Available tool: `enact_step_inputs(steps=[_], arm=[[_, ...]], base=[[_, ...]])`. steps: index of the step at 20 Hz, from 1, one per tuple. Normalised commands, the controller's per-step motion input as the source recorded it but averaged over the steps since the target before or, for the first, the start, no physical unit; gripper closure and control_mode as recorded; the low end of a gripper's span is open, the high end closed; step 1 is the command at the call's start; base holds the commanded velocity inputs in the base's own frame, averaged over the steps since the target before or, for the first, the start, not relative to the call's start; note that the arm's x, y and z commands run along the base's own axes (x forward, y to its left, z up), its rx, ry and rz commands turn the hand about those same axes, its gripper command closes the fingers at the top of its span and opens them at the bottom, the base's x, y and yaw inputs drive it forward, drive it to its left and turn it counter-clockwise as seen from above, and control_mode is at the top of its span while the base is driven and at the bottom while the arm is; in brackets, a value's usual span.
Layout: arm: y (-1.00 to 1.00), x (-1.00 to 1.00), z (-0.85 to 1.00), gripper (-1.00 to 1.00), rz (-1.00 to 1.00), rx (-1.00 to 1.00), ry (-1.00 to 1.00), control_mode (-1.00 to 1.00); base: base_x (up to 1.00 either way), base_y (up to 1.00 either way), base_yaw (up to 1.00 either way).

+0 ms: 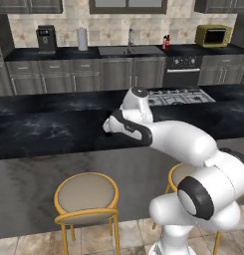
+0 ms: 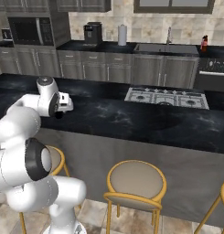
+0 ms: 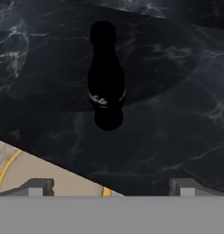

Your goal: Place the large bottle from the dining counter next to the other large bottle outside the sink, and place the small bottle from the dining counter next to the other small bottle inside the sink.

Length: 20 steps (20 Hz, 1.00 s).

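A dark glossy bottle (image 3: 105,77) with a narrow neck sits on the black marbled dining counter (image 3: 177,114), straight ahead of the hand. It shows no red label, so I cannot tell whether it is the large or the small bottle. My gripper (image 3: 111,189) hovers above it, open wide, with nothing between the fingertips (image 3: 40,187). In the base views the gripper (image 1: 107,128) (image 2: 59,114) hangs over the dining counter (image 1: 44,129) (image 2: 131,119) near its front edge. Across the room are the sink (image 1: 128,50) (image 2: 166,48) and beside it the pink-red large bottle (image 1: 167,42) (image 2: 204,43).
Yellow-framed stools (image 1: 87,194) (image 2: 136,180) stand before the counter's grey front; one seat (image 3: 22,173) shows below the hand. A cooktop (image 1: 178,95) (image 2: 166,97) lies to the right. On the back counter are a coffee machine (image 1: 46,38), a paper roll (image 1: 82,38) and a yellow microwave (image 1: 213,35).
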Motion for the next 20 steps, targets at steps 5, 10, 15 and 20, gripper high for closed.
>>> enact_step_inputs(steps=[5, 10, 15, 20], arm=[[0.2, 0.07, 0.0, -1.0, 0.0, 0.0, 0.0, -1.0], [0.03, 0.08, 0.0, -1.0, 0.0, 0.0, -0.01, -1.0], [0.0, 0.03, 0.0, -1.0, 0.0, 0.0, -0.05, -1.0], [0.05, 0.07, 0.0, -1.0, 0.0, 0.0, -0.07, -1.0]], base=[[0.0, 0.0, 0.0], [0.0, 0.0, 0.0], [0.0, 0.0, 0.0], [0.0, 0.0, 0.0]])
